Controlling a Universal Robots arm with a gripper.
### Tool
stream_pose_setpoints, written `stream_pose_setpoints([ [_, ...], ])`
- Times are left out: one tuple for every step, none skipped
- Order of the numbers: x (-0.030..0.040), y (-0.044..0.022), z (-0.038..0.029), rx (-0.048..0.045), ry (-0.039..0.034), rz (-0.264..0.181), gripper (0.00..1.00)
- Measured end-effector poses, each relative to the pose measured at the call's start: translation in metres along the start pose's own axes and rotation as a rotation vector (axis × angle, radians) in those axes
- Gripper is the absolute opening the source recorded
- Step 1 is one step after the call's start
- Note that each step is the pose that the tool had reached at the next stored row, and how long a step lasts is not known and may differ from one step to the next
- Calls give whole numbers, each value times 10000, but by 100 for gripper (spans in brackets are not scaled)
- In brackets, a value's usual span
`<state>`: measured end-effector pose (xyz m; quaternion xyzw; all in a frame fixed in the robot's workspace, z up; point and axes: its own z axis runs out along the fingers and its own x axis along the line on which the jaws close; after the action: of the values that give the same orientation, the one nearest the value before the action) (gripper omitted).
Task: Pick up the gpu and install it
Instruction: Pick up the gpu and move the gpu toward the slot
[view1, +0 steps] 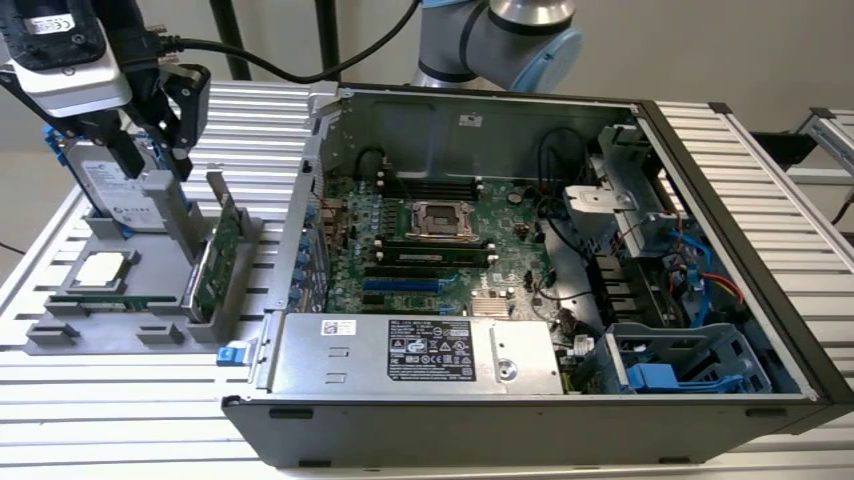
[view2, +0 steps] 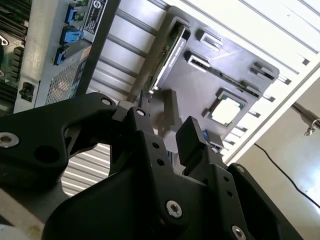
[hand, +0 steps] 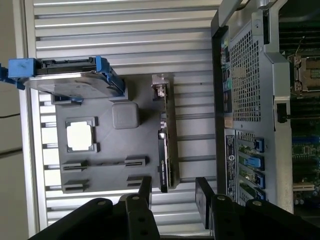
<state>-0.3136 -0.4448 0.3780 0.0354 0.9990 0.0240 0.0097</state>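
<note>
Closest to the exterior camera, the open computer case (view1: 507, 430) lies on the slatted table (view1: 107, 400). At the exterior view's left, my pincer (view1: 150, 142) hangs above the grey holder (view1: 100, 330), where the gpu (view1: 211, 260) stands on edge. In the first wrist view, my fingers (hand: 202, 195) are spread and empty, and the gpu's (hand: 167, 140) end shows in the gap between them. In the second wrist view, the gpu (view2: 167, 55) stands in the holder (view2: 200, 90) beyond my pincer (view2: 166, 122).

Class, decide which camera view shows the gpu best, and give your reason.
The exterior view: the gpu stands on edge in the grey holder, its green face visible. Both wrist views show it edge-on, as a thin strip.
</note>
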Motion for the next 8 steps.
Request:
stream_pose_setpoints([
  [0, 0, 0, 0, 1, 0, 100],
  [0, 0, 0, 0, 2, 0, 100],
  [0, 0, 3, -1, 1, 0, 100],
  [0, 0, 6, -1, 0, 0, 100],
  [0, 0, 9, -2, 0, 0, 100],
  [0, -1, 12, 0, 1, 0, 100],
  [0, -1, 17, 0, 1, 0, 100],
  [0, -1, 22, 0, 1, 0, 100],
])
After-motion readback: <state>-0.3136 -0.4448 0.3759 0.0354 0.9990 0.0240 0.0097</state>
